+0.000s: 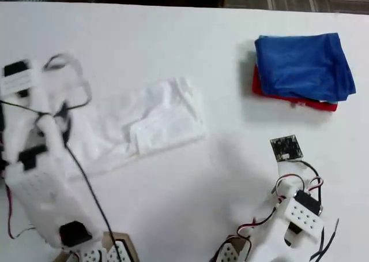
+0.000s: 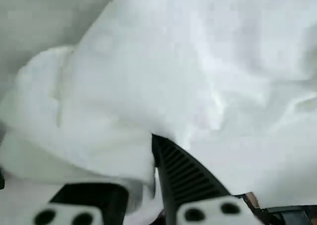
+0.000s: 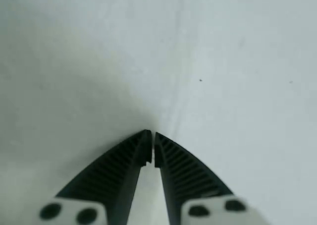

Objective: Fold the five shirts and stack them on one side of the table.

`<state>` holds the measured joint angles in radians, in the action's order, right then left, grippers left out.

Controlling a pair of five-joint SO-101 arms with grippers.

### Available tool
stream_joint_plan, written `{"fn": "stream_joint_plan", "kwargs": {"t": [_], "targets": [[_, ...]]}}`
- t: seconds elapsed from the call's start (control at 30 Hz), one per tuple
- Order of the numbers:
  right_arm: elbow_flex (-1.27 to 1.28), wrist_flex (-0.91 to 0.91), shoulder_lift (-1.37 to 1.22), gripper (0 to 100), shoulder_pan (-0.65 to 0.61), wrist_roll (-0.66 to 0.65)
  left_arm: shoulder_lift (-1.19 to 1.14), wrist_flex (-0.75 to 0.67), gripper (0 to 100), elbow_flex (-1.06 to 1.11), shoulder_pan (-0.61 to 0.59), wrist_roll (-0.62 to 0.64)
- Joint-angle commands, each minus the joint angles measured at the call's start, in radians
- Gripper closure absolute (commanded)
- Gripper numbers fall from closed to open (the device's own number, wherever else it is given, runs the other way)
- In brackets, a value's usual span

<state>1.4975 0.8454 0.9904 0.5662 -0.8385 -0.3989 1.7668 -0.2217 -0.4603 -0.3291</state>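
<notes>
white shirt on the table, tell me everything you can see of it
The white shirt is soft, thin-looking cloth. It lies crumpled and partly folded, flat on the white table, with a sleeve or flap doubled over its middle. At one end the left gripper appears to pinch a bunched fold in its jaws.

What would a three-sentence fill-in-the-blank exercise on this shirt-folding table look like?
1. The folded shirt lying on the red shirt is ___.
2. The right gripper, over the bare table, has its jaws ___.
3. The shirt beneath the left gripper is ___.
Missing words: blue; shut; white.
</notes>
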Motion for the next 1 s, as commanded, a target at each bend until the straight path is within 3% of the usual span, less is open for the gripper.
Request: {"fn": "stream_joint_plan", "kwargs": {"t": [0.0, 0.17, 0.3, 0.8, 0.97], "targets": [[0.000, -0.015, 0.022, 97.9, 0.008, -0.002, 0.295, 0.021, 98, 0.038, 0.230, 0.095], [0.000, -0.015, 0.022, 97.9, 0.008, -0.002, 0.356, 0.020, 98, 0.016, 0.493, 0.216], [0.000, -0.016, 0.022, 97.9, 0.008, 0.028, 0.264, 0.017, 98, -0.096, 0.605, 0.249], [0.000, -0.022, 0.022, 97.9, 0.010, 0.049, -0.417, 0.012, 98, -0.895, 0.647, 0.247], [0.000, -0.022, 0.022, 97.9, 0.010, 0.049, -0.517, 0.012, 98, -1.029, 0.709, 0.247]]}}
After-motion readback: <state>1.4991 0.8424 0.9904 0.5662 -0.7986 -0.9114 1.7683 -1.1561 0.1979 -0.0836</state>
